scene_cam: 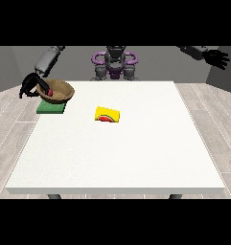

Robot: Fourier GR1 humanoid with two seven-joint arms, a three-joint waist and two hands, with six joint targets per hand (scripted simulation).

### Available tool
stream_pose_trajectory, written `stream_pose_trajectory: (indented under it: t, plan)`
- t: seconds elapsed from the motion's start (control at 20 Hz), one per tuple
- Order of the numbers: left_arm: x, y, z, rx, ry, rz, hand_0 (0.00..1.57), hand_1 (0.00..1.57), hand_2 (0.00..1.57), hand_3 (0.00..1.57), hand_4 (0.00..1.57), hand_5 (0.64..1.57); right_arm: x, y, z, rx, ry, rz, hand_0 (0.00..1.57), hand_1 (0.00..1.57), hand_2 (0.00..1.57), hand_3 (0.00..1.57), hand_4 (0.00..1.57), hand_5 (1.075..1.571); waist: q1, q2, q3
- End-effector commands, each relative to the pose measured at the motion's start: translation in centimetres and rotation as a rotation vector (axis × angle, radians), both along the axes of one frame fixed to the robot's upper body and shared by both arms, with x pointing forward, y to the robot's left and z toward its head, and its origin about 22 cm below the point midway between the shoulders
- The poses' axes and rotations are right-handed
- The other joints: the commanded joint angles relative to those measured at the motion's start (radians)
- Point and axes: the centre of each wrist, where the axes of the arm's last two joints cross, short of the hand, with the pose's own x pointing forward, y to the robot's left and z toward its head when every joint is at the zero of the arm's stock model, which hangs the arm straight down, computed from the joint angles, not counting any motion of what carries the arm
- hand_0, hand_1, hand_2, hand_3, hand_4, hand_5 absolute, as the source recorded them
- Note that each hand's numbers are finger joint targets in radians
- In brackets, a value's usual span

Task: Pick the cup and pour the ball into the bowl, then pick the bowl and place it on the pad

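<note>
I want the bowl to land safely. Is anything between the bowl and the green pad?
Nothing visible. The bowl, held by the hand at the view's left, is already over the pad. The yellow cup lies well aside.

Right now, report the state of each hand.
Hand at the view's left: at the rim of the bowl over the green pad; grip cannot be told.
Hand at the view's right: open, holding nothing.

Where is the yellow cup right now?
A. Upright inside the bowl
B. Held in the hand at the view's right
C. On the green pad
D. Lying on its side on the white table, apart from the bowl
D: the yellow cup lies tipped over on the table, clear of the bowl on the green pad.
</note>
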Motion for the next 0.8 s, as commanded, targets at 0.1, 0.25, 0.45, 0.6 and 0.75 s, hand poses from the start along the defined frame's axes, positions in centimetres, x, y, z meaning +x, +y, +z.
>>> stream_pose_trajectory:
  t: [0.1, 0.25, 0.45, 0.6, 0.75]
  plan:
    - [0.2, 0.4, 1.3, 0.016, -0.07, -0.023, 0.0, 0.0, 0.0, 0.0, 1.18, 1.552, -0.1, -3.9, 4.3, -0.011, -0.016, -0.096, 1.09, 1.09, 1.23, 1.16, 0.0, 1.523, 0.019, 0.073, 0.0]
    - [-0.3, 1.7, 2.7, 0.01, -0.029, -0.004, 0.0, 0.0, 0.0, 0.0, 1.17, 1.549, -0.2, -2.8, 1.8, 0.021, 0.048, -0.059, 0.42, 0.42, 0.56, 0.92, 0.0, 1.518, 0.009, 0.024, 0.0]
    - [0.8, -0.7, 2.4, 0.02, 0.005, -0.032, 0.0, 0.0, 0.0, 0.0, 1.18, 1.55, 1.5, -1.3, 2.3, 0.053, 0.038, -0.052, 0.0, 0.0, 0.18, 0.12, 0.0, 1.392, 0.033, -0.012, 0.0003]
    - [2.5, -6.1, 0.5, 0.019, 0.066, -0.114, 0.0, 0.0, 0.0, 0.0, 1.01, 1.569, 0.6, -1.6, 0.9, 0.034, 0.137, -0.034, 0.0, 0.0, 0.0, 0.0, 0.0, 1.361, 0.016, -0.102, 0.0013]
    - [2.4, -9.0, -3.1, -0.014, 0.227, -0.154, 0.0, 0.0, 0.0, 0.0, 0.9, 1.559, 1.2, -0.9, 1.3, 0.042, 0.218, 0.012, 0.0, 0.0, 0.0, 0.0, 0.0, 1.356, 0.015, -0.258, -0.0001]
